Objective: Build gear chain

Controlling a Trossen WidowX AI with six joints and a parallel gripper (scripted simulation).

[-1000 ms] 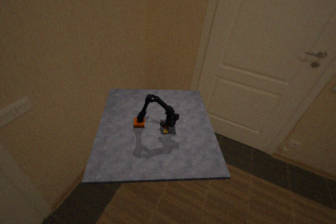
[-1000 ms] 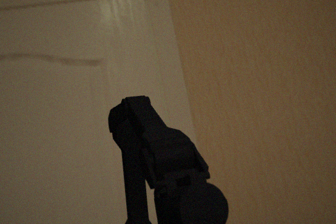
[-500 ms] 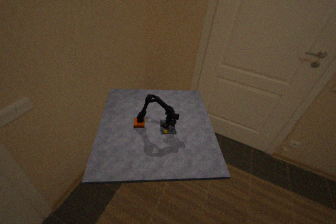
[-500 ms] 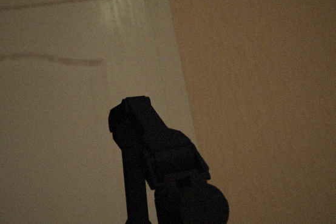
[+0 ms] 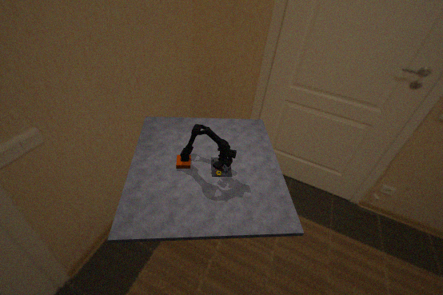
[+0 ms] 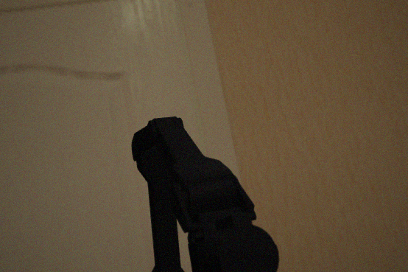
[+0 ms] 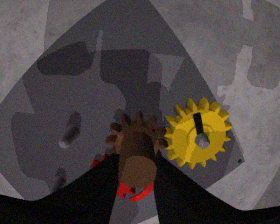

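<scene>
My gripper [image 7: 136, 162] is shut on the round knob of a brown gear [image 7: 136, 134] over the grey board [image 7: 132, 22] [image 5: 228, 174]. The brown gear's teeth appear right beside those of the yellow gear [image 7: 215, 122] [image 5: 218, 174] with a black stripe, which sits on its peg. Whether they touch, and how high the brown gear is, I cannot tell. The red gear [image 7: 123, 190] is mostly hidden under the brown gear and fingers. A bare peg [image 7: 65, 143] stands at the left in the wrist view, with another peg [image 7: 60, 182] below it, partly in shadow.
The arm's orange base [image 5: 183, 162] stands left of the board on the grey-blue table [image 5: 168, 212]. The arm arches over to the board and casts broad shadows. The exterior view shows only the dark arm [image 6: 221, 195], a door and a wall. No other loose gear can be made out.
</scene>
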